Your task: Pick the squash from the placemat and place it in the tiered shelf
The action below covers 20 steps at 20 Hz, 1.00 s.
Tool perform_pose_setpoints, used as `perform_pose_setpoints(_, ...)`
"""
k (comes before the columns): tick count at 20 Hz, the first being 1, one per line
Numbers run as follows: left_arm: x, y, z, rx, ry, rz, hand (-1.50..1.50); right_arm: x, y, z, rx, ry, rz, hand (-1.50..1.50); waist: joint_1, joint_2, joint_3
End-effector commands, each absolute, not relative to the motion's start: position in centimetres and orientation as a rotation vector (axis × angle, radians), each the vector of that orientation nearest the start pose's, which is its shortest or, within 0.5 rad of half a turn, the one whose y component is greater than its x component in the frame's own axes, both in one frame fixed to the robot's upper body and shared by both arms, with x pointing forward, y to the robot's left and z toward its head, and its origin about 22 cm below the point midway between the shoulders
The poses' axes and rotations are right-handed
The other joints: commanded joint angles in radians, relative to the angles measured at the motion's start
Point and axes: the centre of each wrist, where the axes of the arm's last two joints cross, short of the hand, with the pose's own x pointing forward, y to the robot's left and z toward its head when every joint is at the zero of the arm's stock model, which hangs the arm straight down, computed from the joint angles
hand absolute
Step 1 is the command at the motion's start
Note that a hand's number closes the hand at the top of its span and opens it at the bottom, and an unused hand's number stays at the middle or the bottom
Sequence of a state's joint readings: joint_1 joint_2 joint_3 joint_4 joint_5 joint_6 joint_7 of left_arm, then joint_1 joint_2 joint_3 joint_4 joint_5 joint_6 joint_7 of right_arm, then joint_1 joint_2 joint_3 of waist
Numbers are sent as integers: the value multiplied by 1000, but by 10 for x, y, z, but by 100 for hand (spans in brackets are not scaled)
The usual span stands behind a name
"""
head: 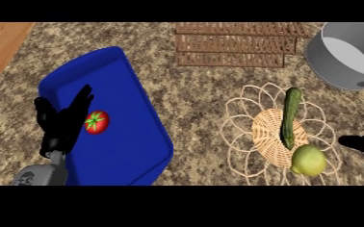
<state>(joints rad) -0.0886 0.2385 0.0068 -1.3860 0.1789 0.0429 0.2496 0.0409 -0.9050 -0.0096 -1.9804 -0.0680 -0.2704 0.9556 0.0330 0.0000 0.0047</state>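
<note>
1. Nothing done yet. Squash (291, 117) lies untouched on the woven mat (266, 130), long and dark green, its lower end just beside a lemon (308, 160).
2. Your right hand (353, 142) barely shows at the right edge, near the mat; fingers, can't tell.
3. Left hand (64, 121) rests over the blue tray (131, 139), fingers straight and a little apart, holding nothing, just beside a tomato (96, 122).
4. Left to do: grasp, lift, carry to the shelf (235, 44), the brown slatted piece at the top, just behind the mat.
5. Surface: speckled stone counter (195, 94). Grey pot (341, 53) at top right. No room visible beyond.
</note>
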Motion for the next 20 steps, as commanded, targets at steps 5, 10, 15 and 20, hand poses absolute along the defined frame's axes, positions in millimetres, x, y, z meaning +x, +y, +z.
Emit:
perform_pose_setpoints(5, 259, 288, -9, 79, -1115, 13, 0, 260, -300, 170, -799, -821, 216, -150, 0, 5, -6)
perform_pose_setpoints(10, 249, 275, -21, 87, -1124, 43, 0, 279, -289, 151, -811, -777, 305, -150, -11, 2, -5)
perform_pose_setpoints(15, 252, 290, -29, 101, -1111, 44, 0, 275, -264, 139, -827, -717, 283, -150, -26, 1, -6)
perform_pose_setpoints(20, 251, 287, -23, 87, -1113, 39, 0, 282, -261, 125, -879, -695, 281, -150, -28, 0, -6)
